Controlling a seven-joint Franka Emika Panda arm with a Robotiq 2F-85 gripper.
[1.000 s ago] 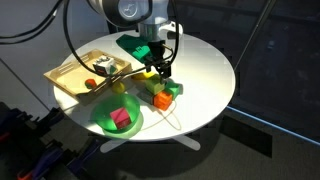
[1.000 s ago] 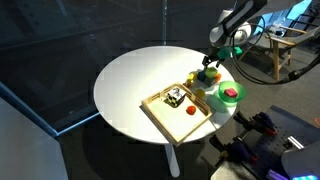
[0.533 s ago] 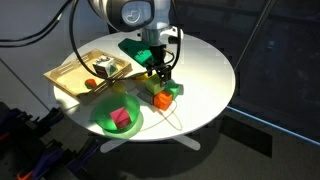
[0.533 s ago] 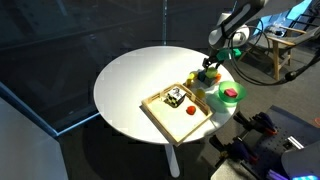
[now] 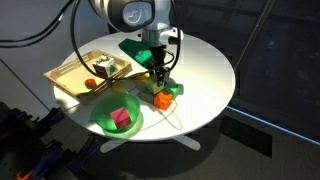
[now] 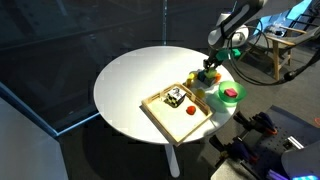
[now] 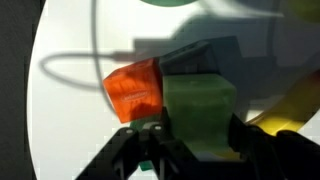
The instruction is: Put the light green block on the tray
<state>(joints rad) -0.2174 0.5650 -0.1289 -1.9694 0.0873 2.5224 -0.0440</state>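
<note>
Finds a round white table [image 5: 205, 65] in both exterior views, carrying a flat rectangular light-wood tray [image 5: 68, 74], a round bright green bowl [image 5: 100, 126] and a tight cluster of small toy blocks. Places the cluster on bare tabletop, just outside the tray's rim and near the bowl. Records the black Robotiq gripper [image 5: 158, 82] lowered onto that cluster, fingers pointing down.

Confirms in the wrist view a small light green cube [image 7: 200, 100] resting on another block directly between the two dark fingers [image 7: 150, 145], shaded by the gripper. Judges the claw closed, one finger on each side of the cube. Cannot tell whether either pad presses on it. Notes a bright orange cube [image 7: 135, 90] lower down than the light green cube. Notes also a yellow shape at the right edge of that view, too cropped to identify.

Sees, in an exterior view, a darker saturated green cube [image 5: 173, 90] just beside the orange cube. Finds the light green cube visible under the gripper in both exterior views.

Logs inside the tray a small white box with black patterning [image 5: 104, 67] and a small red-orange item [image 5: 90, 84], the latter too small to identify. Logs inside the bowl a magenta block [image 5: 121, 117].

Reports the light green cube off the tray, on top of other blocks.
</note>
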